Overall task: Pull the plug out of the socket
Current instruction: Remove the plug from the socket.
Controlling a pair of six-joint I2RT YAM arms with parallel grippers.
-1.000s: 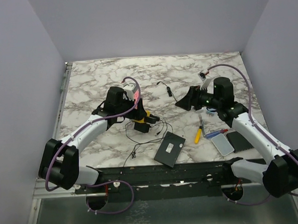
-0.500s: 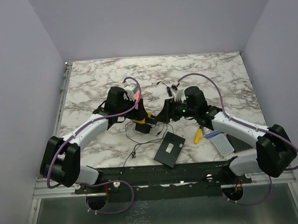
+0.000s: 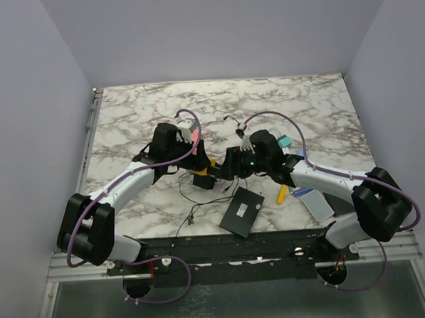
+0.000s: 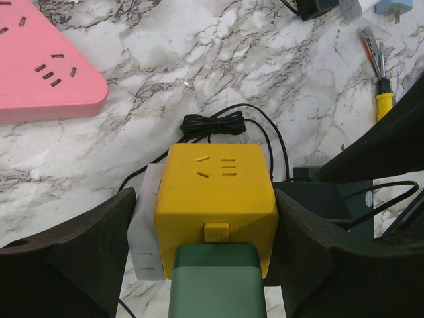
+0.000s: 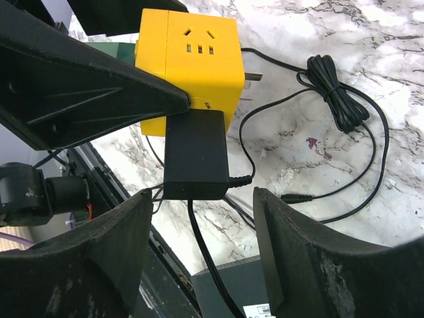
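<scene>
No legible text or numbers, even on the yellow socket cube point(image 4: 215, 192).

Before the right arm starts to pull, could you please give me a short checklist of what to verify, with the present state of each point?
1. Yellow socket cube is held firmly: ok. It sits clamped between the fingers of the left gripper.
2. Black plug is seated in the cube: ok. It lies flush against one face.
3. Right gripper is lined up: ok. The plug lies between its fingers.
4. Right gripper is closed on the plug: not ok. A gap shows on both sides.
5. The plug's cable is free of the fingers: cannot tell. It runs down between them.
</scene>
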